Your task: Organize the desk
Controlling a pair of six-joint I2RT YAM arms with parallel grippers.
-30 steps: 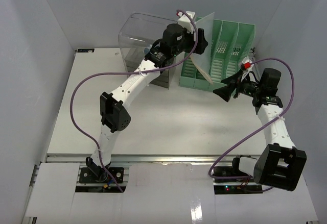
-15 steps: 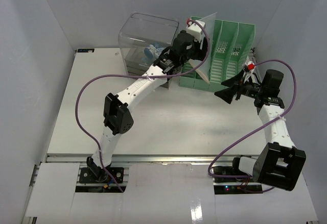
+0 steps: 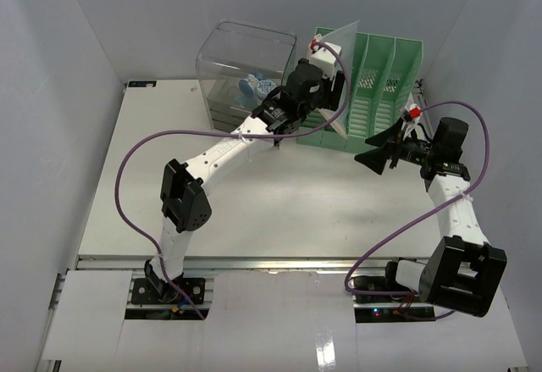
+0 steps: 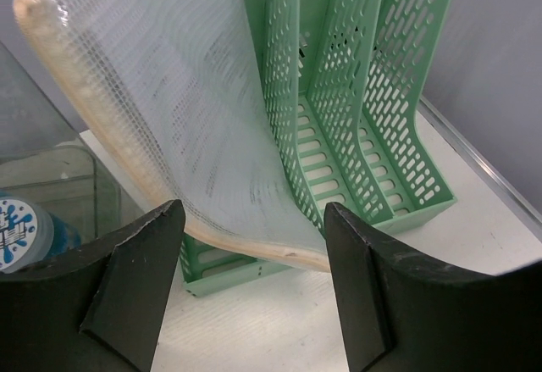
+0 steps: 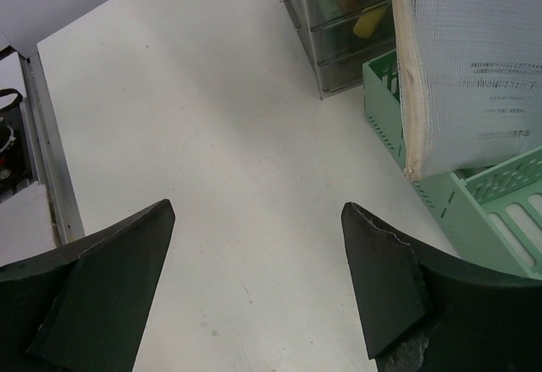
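The white desk (image 3: 254, 207) carries a green file rack (image 3: 377, 88) at the back. A translucent mesh document pouch (image 3: 343, 46) with papers inside stands bent in the rack's leftmost slot. It also shows in the left wrist view (image 4: 169, 109), leaning over the rack (image 4: 373, 135). My left gripper (image 3: 332, 92) is open and empty just in front of the pouch's lower edge, its jaws wide apart (image 4: 254, 304). My right gripper (image 3: 378, 152) is open and empty over bare desk (image 5: 212, 135) in front of the rack's right half (image 5: 254, 262).
A clear drawer box (image 3: 241, 71) stands left of the rack, with a blue-and-white item (image 4: 21, 232) and small coloured things inside (image 5: 339, 24). The aluminium rail (image 3: 279, 262) runs along the desk's front edge. Grey walls close in on three sides.
My left wrist has come down and back a little from the pouch's upper part to its lower edge; the pouch stays in the rack. The right gripper has barely moved.
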